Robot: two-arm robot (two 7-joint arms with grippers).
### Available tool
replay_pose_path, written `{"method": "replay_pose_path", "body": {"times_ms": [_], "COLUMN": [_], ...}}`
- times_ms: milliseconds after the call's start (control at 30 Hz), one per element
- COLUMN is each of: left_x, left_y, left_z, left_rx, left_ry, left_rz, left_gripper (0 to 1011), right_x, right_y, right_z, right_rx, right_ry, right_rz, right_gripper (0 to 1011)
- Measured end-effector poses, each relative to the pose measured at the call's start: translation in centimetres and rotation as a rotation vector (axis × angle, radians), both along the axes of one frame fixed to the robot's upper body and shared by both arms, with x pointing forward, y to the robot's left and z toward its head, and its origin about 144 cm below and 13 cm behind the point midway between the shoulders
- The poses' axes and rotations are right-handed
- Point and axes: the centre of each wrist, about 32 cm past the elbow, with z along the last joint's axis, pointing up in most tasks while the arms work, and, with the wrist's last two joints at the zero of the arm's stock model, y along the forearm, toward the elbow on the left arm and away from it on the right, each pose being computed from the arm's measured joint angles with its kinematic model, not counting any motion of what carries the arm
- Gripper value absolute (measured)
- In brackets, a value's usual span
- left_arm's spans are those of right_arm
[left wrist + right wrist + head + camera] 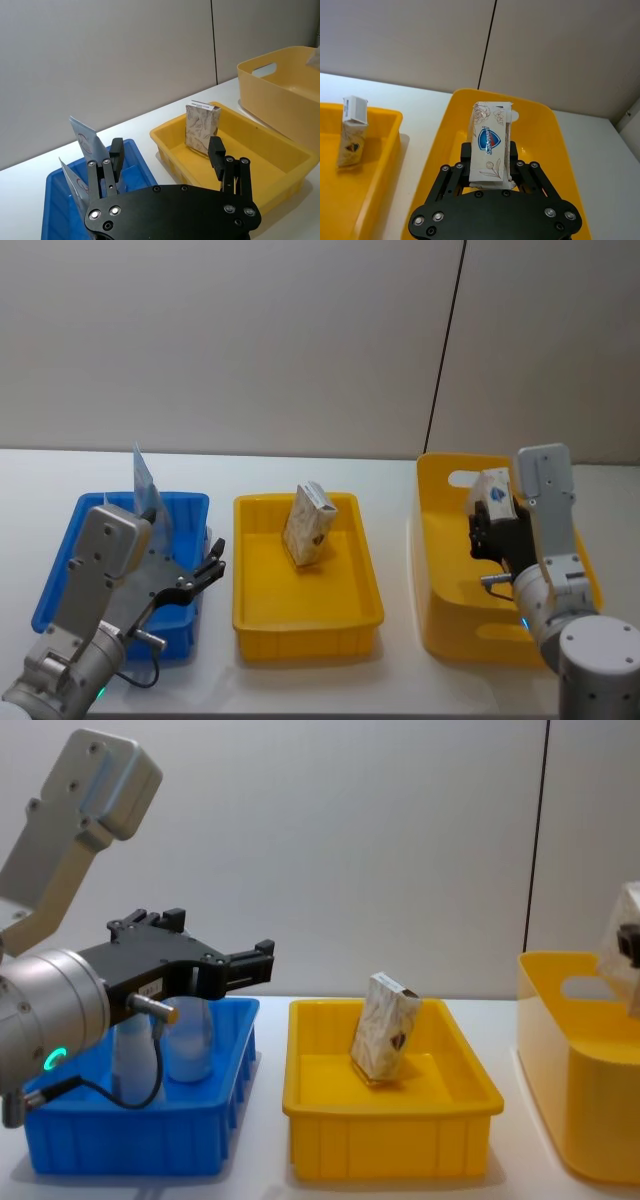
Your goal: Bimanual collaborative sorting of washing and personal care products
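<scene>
Cardboard box (490,142): light, crushable. Right gripper (489,175) clamps its lower end over tub (540,107), toward back edge. Left gripper (166,150) spread, empty, above blue tray (130,1150).

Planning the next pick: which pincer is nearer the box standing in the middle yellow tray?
Left. The left pincer hovers open over the blue tray, beside the yellow tray holding the box; the right pincer holds another box over the yellow bin.
</scene>
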Motion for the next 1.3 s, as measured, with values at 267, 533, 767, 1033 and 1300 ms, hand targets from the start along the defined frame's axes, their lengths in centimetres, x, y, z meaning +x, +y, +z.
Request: {"method": "replay_pose_path", "body": {"times_ms": [267,533,767,1033,1300], "left_x": [0.0,0.0,0.0,0.0,0.0], "left_y": [0.0,0.0,0.0,0.0,0.0], "left_z": [0.0,0.0,0.0,0.0,0.0], "left_rx": [0.0,0.0,0.0,0.0,0.0], "left_ry": [0.0,0.0,0.0,0.0,0.0], "left_rz": [0.0,0.0,0.0,0.0,0.0], "left_gripper": [1001,1001,1001,1001,1001], "right_x": [0.2,0.4,0.5,0.5,0.1], "right_y": [-0.9,-1.3,-1.6,-1.7,-1.6], "right_z": [-0.6,-1.0,-1.1,-1.3,-1.2], "right_rx": [0.008,0.014,0.017,0.02,0.03], "right_ry": [0.038,0.056,0.063,0.061,0.02], "right_rz": [0.001,0.007,0.011,0.014,0.042], "right_gripper": [362,424,664,911,1004]}}
